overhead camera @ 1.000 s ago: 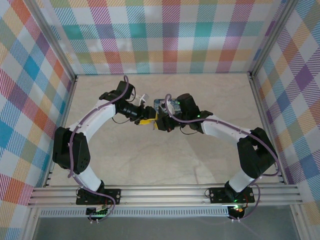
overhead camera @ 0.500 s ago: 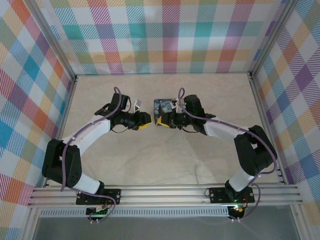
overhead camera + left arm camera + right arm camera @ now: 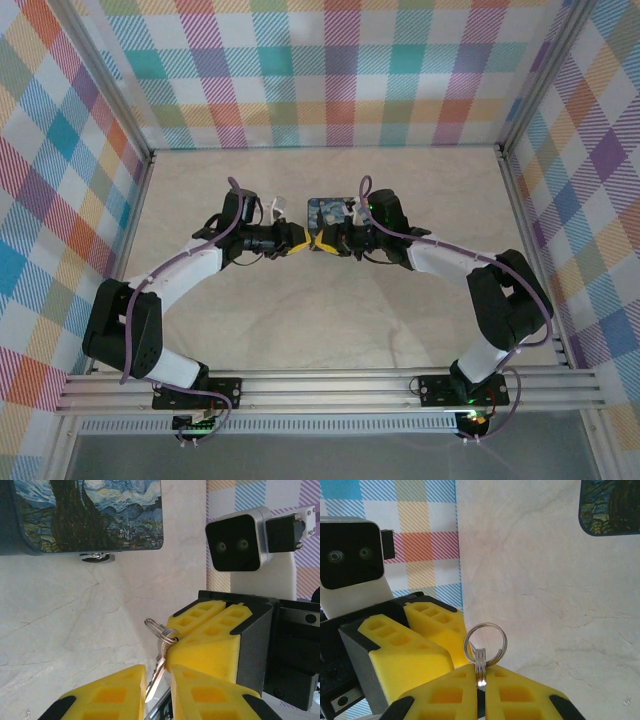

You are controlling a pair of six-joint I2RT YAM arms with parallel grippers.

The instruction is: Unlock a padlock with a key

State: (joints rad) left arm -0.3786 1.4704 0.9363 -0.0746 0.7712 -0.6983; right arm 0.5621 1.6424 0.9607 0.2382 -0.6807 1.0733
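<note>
A silver key (image 3: 155, 679) on a split ring (image 3: 485, 641) is pinched at its head by my right gripper (image 3: 480, 674), which is shut on it. The blade points into the narrow gap of my left gripper (image 3: 157, 670), whose yellow fingers (image 3: 107, 692) stand slightly apart on either side of it. From above, the left gripper (image 3: 297, 240) and right gripper (image 3: 320, 241) meet tip to tip just in front of the dark-blue painting-print box (image 3: 327, 211). The padlock is out of view.
The box (image 3: 85, 515) lies on the pale marble-patterned table (image 3: 330, 310), with a small metal latch (image 3: 97, 557) at its edge. Checked walls enclose the table on three sides. Open table lies in front of and behind the arms.
My left gripper has brought its fingers closer together at the right gripper's tips and the key blade sits between them. The right gripper has kept its hold near the box.
</note>
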